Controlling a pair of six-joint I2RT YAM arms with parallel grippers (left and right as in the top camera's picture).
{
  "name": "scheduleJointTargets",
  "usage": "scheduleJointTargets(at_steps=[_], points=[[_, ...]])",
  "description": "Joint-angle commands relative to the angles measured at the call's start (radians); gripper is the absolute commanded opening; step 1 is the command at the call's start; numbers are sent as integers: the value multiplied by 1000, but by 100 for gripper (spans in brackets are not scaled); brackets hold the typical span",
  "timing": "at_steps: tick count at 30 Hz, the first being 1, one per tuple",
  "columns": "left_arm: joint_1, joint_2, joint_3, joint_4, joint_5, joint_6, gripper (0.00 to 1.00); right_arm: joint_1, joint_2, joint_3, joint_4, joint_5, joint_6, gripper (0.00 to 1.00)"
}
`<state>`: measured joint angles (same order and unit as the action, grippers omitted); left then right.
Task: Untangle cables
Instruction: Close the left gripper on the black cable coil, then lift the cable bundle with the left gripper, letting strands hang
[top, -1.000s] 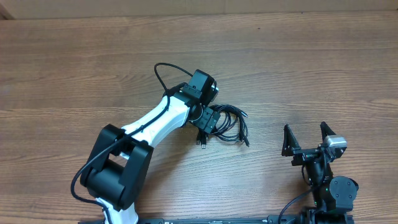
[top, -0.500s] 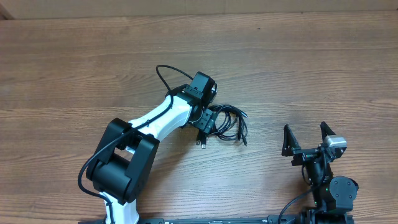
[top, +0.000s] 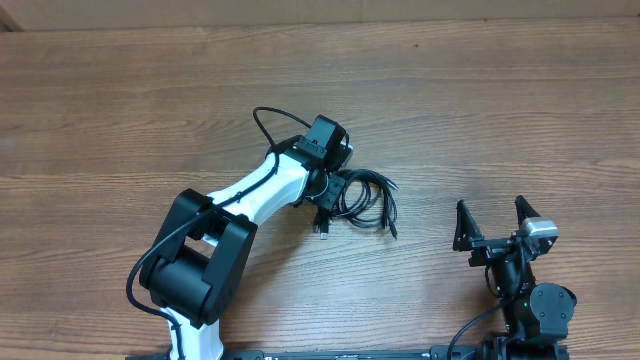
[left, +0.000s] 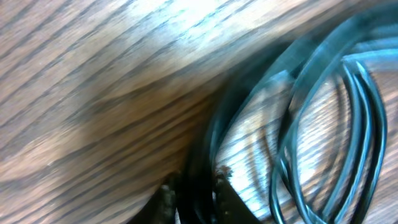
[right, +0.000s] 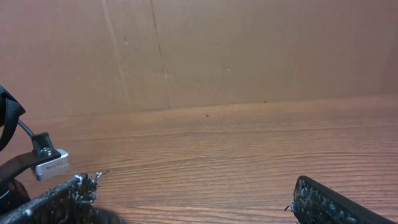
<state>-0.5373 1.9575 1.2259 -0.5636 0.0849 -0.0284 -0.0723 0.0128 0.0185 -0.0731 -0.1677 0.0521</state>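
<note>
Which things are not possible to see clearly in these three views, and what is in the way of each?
1. Left gripper: overhead, its own wrist covers the jaws. The left wrist view is blurred, so whether it pinches a cable is unclear.
2. Cables: their number and crossings are too small overhead, and blurred and cut by the edges in the left wrist view.
3. Right gripper: in the right wrist view the bottom edge cuts its fingers, and no cables appear.
</note>
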Motion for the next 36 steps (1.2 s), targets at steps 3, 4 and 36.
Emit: scheduleJointTargets(at_steps=[3, 4, 36], points=[[-5, 16, 42, 2, 153, -2, 4, -1, -10, -10, 3, 10, 3, 100], [-5, 13, 51, -1, 169, -2, 4, -1, -10, -10, 3, 10, 3, 100], [-7, -415, 314, -284, 193, 296, 4, -1, -10, -10, 3, 10, 3, 100]])
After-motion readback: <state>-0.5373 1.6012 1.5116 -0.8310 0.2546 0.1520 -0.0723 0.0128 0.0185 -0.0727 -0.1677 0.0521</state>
